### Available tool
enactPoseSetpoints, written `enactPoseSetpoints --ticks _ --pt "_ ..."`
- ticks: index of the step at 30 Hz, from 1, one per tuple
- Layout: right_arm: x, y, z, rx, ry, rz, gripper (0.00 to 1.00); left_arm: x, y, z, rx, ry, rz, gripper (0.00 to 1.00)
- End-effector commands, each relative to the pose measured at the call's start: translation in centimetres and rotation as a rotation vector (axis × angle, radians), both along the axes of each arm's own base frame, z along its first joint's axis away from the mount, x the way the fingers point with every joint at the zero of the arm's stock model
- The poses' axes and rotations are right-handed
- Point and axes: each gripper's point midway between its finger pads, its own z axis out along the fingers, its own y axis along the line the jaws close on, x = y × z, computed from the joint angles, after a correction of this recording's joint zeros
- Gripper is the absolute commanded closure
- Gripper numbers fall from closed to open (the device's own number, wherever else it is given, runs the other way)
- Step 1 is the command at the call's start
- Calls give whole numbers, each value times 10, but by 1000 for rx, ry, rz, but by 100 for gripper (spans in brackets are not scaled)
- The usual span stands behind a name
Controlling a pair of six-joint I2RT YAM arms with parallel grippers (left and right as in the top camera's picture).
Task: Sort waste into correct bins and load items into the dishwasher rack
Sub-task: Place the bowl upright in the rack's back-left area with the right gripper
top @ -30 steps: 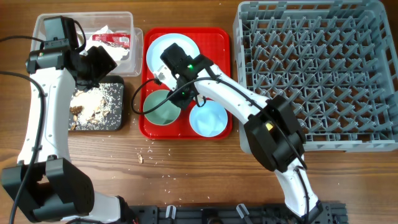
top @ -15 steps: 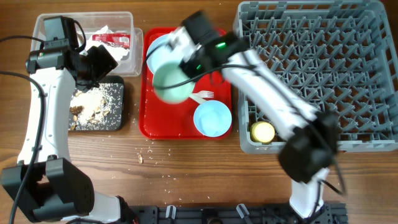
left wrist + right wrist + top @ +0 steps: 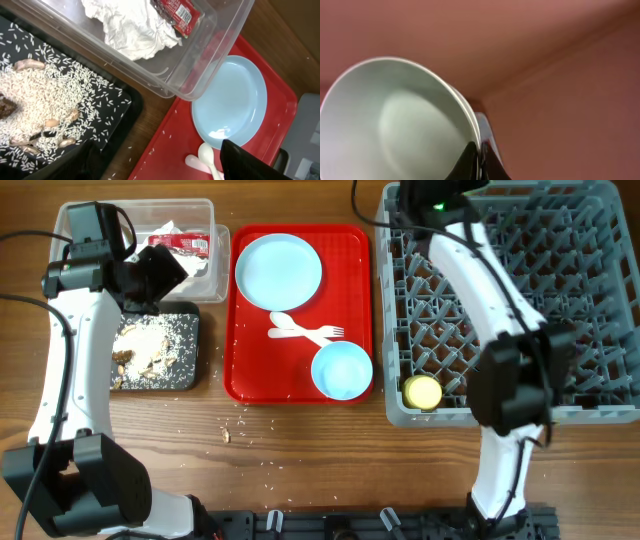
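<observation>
The grey dishwasher rack point(image 3: 520, 310) is set at the right of the counter point(image 3: 300, 450), with the yellow cup point(image 3: 422, 391) lodged in its near-left corner. On the red tray point(image 3: 352, 280) are laid the plate point(image 3: 279, 267), the loose bowl point(image 3: 342, 369), the spoon point(image 3: 283, 326) and the fork point(image 3: 326, 333). Above the clear tub point(image 3: 210, 45) and black tray point(image 3: 188, 378) at the left, the left tool point(image 3: 160, 152) is held spread and empty. At the rack's far-left corner, the held bowl point(image 3: 395, 120) is pinched by its rim in the right tool point(image 3: 479, 150).

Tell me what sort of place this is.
Likely a test bench set up as a canteen dish-return station: a wooden table with a red serving tray holding a plate, a grey dishwasher rack, and a clear tub and black tray for waste. The right hand holds a bowl.
</observation>
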Motion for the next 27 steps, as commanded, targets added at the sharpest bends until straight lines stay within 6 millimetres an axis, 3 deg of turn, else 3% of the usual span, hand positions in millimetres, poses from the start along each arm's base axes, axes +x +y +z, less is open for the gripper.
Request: enactPoseSetpoints --ticks 1,5,9,13,16,18,23,24,27 --pt "-2 0 -32 -131 158 -38 95 4 0 5 -7 -18 2 22" --pt "-8 29 -61 -134 237 33 96 4 0 5 -7 -17 2 22" --pt "-22 43 -90 -158 333 65 96 4 0 5 -7 -18 2 21" --pt "-26 62 -91 -162 322 85 94 5 0 6 -6 -24 2 20" --pt "-37 87 -96 -197 375 132 49 6 0 6 -6 -24 2 20" --pt "-42 103 -98 -211 391 163 34 6 0 6 -6 -24 2 18" --pt "-54 138 -93 -232 398 231 15 6 0 6 -6 -24 1 17" --pt "-54 138 -86 -224 380 231 14 5 0 6 -6 -24 1 16" --pt "-57 144 -40 -98 273 297 10 6 0 6 -6 -24 2 16"
